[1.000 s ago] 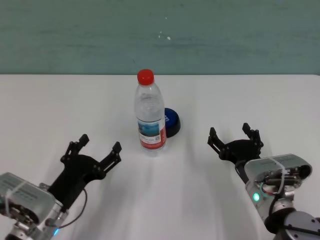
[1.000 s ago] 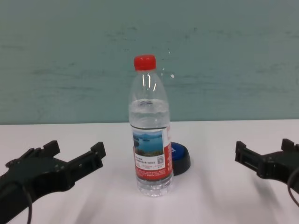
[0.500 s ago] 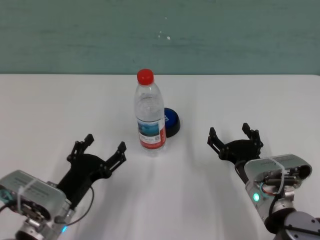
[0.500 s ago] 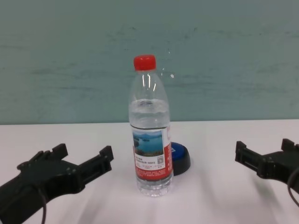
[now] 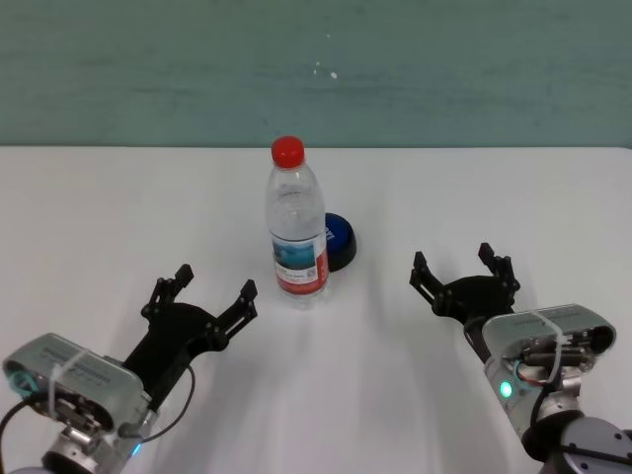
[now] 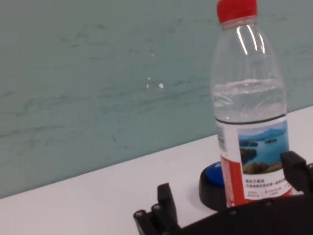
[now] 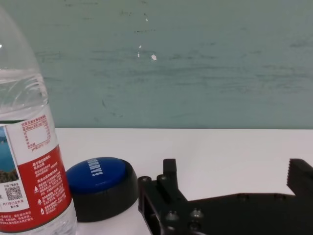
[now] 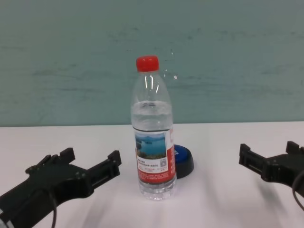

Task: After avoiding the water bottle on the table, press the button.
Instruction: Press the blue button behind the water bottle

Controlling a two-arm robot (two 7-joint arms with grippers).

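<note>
The water bottle point(image 5: 296, 232), clear with a red cap and a blue-and-red label, stands upright mid-table. The button point(image 5: 341, 240), blue dome on a black base, sits just behind it to the right, partly hidden by it in the chest view point(image 8: 183, 161). My left gripper point(image 5: 215, 281) is open and empty, low over the table point(image 5: 118, 217), left of and nearer than the bottle, not touching it. My right gripper point(image 5: 459, 262) is open and empty, to the right of the button and apart from it. The right wrist view shows the button point(image 7: 100, 183) beside the bottle point(image 7: 24, 161).
A teal wall point(image 5: 444, 69) runs behind the table's far edge. White tabletop lies bare on both sides of the bottle and between the two grippers.
My left gripper has moved to the right, closer to the bottle. The right gripper, bottle and button have not moved.
</note>
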